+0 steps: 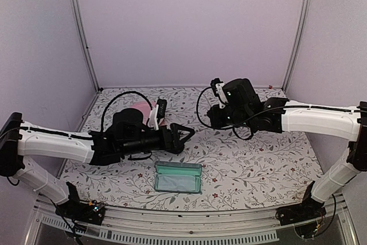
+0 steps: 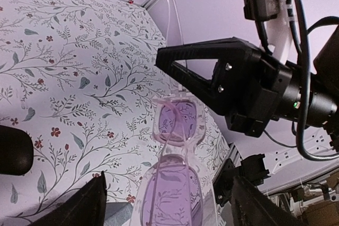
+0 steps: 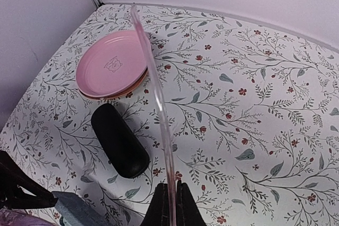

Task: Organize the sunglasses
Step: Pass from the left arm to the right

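The pale translucent pinkish sunglasses (image 2: 177,123) with purple-tinted lenses hang above the table in the left wrist view, lengthwise between the wide-apart fingers of my left gripper (image 2: 168,178). A gap shows on each side, so the fingers do not touch the frame. My right gripper (image 2: 161,56) reaches in from the right, shut on one clear temple arm (image 3: 159,99), which runs up from its fingertips (image 3: 172,186) in the right wrist view. In the top view the left gripper (image 1: 186,133) and the right gripper (image 1: 209,120) meet mid-table. The other pair is out of view.
An open grey-blue rectangular case (image 1: 178,177) holding a light cloth lies at the table's front centre. A black oval case (image 3: 119,141) lies below the glasses, and stacked pink plates (image 3: 111,64) sit toward the back left corner. Walls enclose the floral table.
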### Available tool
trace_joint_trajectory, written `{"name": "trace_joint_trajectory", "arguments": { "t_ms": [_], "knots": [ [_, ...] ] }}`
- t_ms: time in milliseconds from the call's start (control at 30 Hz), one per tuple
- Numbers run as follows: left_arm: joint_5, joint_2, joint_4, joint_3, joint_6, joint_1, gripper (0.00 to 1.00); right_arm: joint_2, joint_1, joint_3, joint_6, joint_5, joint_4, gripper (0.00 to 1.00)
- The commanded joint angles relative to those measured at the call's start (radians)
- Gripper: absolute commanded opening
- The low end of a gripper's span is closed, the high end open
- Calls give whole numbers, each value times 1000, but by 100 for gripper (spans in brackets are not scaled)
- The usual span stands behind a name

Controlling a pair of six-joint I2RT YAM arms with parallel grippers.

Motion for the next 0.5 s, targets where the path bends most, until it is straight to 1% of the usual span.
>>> {"name": "trace_joint_trajectory", "arguments": {
  "t_ms": [0, 100, 267, 400, 467],
  "knots": [
    [5, 6, 26, -6, -13, 13, 78, -30, 8, -11, 11, 19, 38, 0],
    [13, 12, 35, -5, -20, 17, 71, -28, 9, -14, 10, 24, 40, 0],
    [30, 28, 48, -3, -34, 21, 67, -28, 8, -19, 11, 24, 48, 0],
    [31, 26, 58, -9, -38, 28, 61, -30, 8, -24, 8, 21, 56, 0],
    [32, 23, 61, -10, -38, 31, 56, -31, 9, -26, 8, 19, 60, 0]
  ]
}}
